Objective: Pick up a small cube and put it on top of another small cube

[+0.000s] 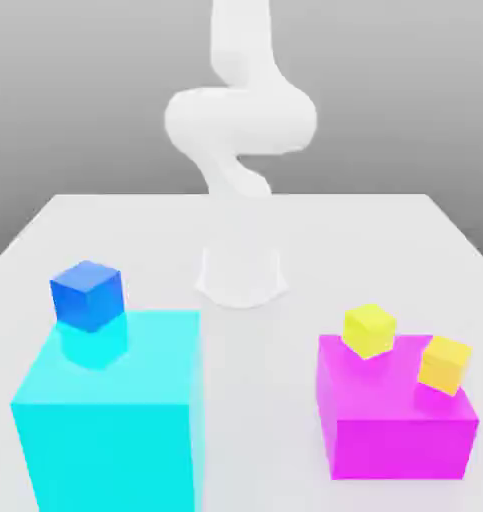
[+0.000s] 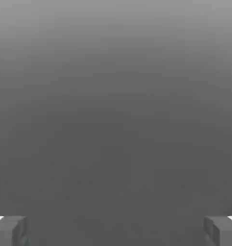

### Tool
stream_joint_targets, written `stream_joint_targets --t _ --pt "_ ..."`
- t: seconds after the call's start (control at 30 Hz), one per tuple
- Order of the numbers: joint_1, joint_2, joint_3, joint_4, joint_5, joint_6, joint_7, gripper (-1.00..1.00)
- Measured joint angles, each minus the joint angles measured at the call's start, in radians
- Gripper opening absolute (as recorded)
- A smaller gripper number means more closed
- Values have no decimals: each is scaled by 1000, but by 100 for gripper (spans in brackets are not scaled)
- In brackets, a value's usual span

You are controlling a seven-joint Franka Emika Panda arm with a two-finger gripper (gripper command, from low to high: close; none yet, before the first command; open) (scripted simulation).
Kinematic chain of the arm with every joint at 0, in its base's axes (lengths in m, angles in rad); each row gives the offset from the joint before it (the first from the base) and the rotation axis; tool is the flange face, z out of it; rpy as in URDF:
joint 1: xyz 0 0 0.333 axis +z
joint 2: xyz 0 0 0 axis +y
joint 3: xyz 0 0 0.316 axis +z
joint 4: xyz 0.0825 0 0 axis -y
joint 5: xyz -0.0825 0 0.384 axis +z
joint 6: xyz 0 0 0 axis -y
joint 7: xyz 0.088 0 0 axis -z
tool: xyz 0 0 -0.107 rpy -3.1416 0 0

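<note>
Lemon-yellow, the small cube (image 1: 369, 331) meant as the base seems to rest on the big magenta block (image 1: 397, 447), whose flat top would carry it. Beside it, apart, a golden-orange cube (image 1: 444, 366) sits by the block's edge on the exterior view's right. Across the table (image 1: 260, 400), a blue cube (image 1: 89, 297) is at a tall cyan block (image 1: 115, 460). The hand (image 2: 116, 231) is spread wide, pinching nothing, presumably to leave room for a cube.
</note>
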Motion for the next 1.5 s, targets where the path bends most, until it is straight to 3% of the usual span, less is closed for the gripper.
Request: stream_joint_targets --t 0.33,0.47,0.83,1.0,1.17,1.2,1.5 --pt "-335 218 -77 -320 -226 -22 194 0" --pt "-401 372 -106 -441 -262 94 282 0" --pt "-336 664 -155 -634 -51 573 289 0" --pt "-335 798 -132 -620 12 712 253 0" --pt "-441 955 -16 -595 61 844 215 0" --pt "-457 978 -2 -592 58 863 214 -100" --pt "-436 934 -25 -598 41 827 231 -100"
